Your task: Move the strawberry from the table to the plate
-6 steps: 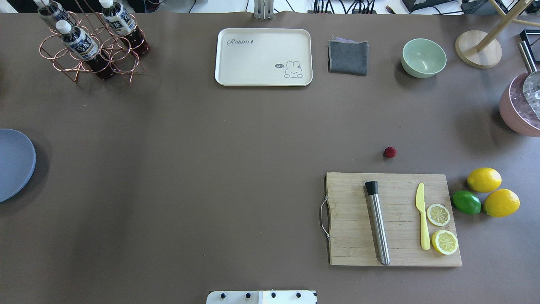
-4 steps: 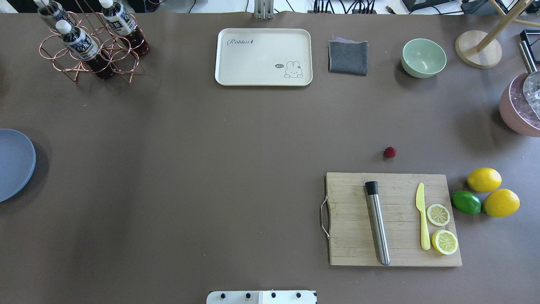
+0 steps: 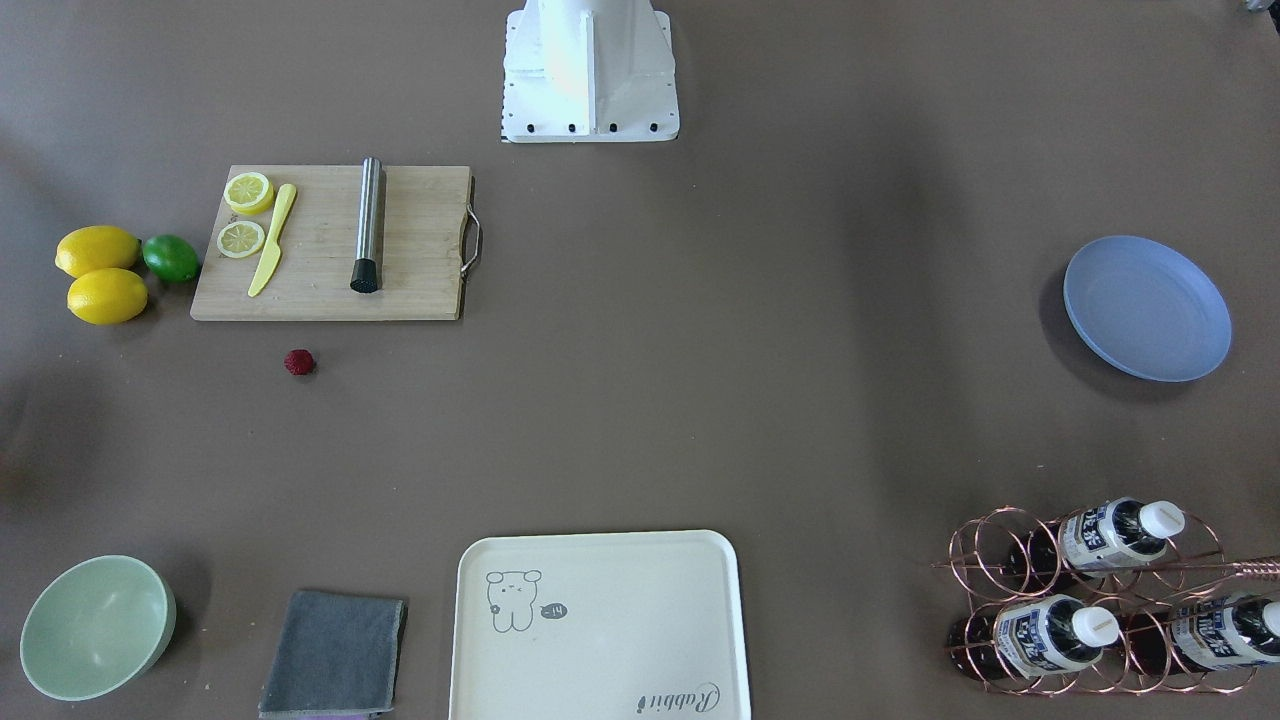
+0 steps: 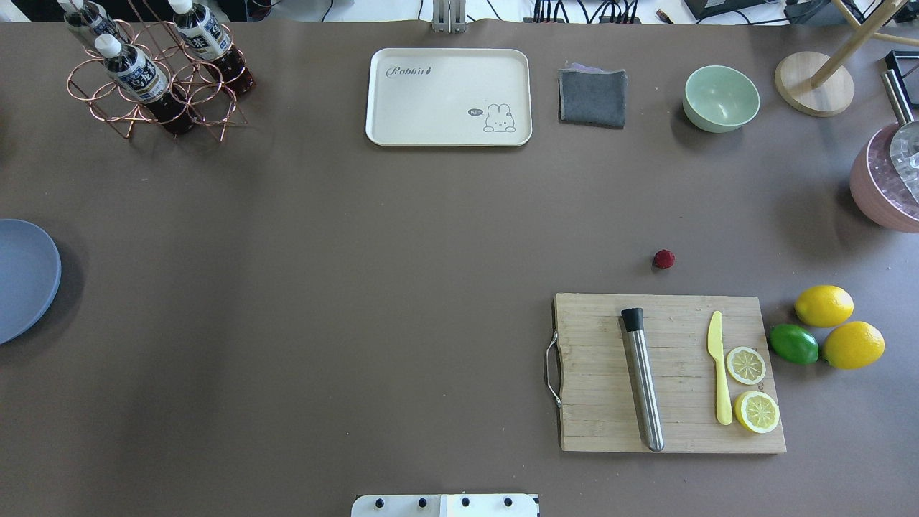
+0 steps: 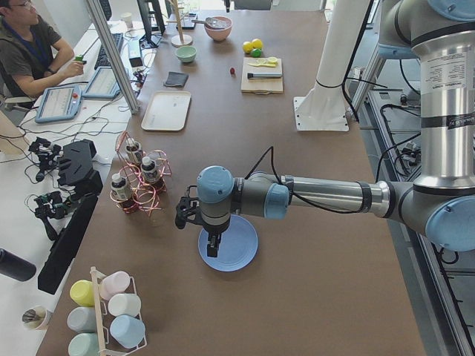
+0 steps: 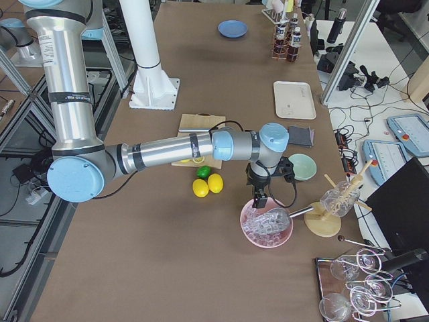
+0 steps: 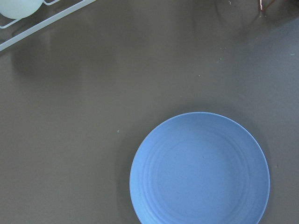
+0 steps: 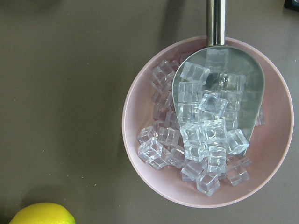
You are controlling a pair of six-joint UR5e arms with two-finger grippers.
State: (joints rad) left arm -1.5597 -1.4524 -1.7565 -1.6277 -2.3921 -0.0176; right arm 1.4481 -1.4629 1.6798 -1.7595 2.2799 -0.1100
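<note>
The left gripper (image 5: 212,251) hung over a round pale blue plate (image 5: 242,246) at nine o'clock, the right gripper (image 6: 259,200) over a pink ice bowl (image 6: 248,231) at two; openness untellable.

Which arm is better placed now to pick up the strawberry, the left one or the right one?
Right, I judge. The right gripper hangs over the pink ice bowl, at the table end where the strawberry lies. The left gripper hangs over the plate at the opposite end.

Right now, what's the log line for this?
strawberry: on table | plate: empty | left end effector: above plate | right end effector: above pink ice bowl
</note>
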